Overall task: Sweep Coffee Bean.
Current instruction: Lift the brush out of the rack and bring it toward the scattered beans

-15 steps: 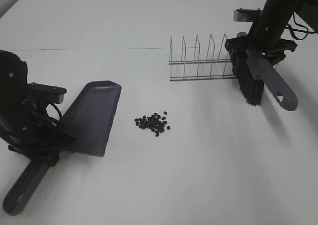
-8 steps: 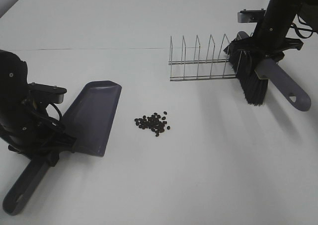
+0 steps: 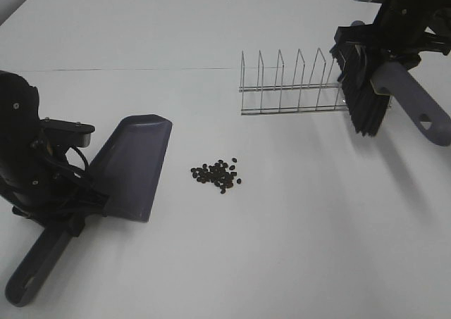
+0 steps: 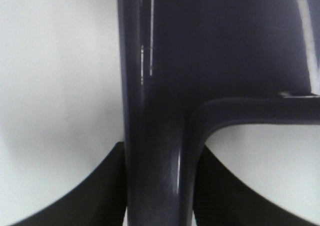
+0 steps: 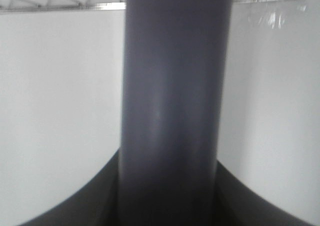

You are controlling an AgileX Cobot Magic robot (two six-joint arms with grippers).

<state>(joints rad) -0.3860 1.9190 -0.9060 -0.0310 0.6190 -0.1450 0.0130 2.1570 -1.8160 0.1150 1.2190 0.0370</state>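
On the white table [image 3: 296, 248], near its middle, the coffee bean pile [image 3: 216, 174] sits as one loose cluster of small dark ovals, all of it out on the bare surface and none in the pan.

The left tool [image 3: 70, 213] is clamped tight on the handle of the grey dustpan [image 3: 134, 164]. The left wrist view shows that handle running straight up between the two dark fingers [image 4: 90, 196]. The right tool [image 3: 380, 62] is likewise closed hard on the grey handle of the brush [image 3: 365, 104], which fills the gap between its fingers in the right wrist view.

The brush hangs at the right end of the wire rack [image 3: 289, 86], bristles pointing down and apparently clear of the table. From there the beans lie well apart, to the left and toward the front edge, so the brush has a long diagonal reach to get behind them.

The dustpan is much nearer, and the beans lie just off its right side. Its long axis runs from the handle at the front left corner up and away. But its open edge is the right side, so the beans seem to sit ahead of its mouth, and I judge it needs no turning toward them before any sweep can land.
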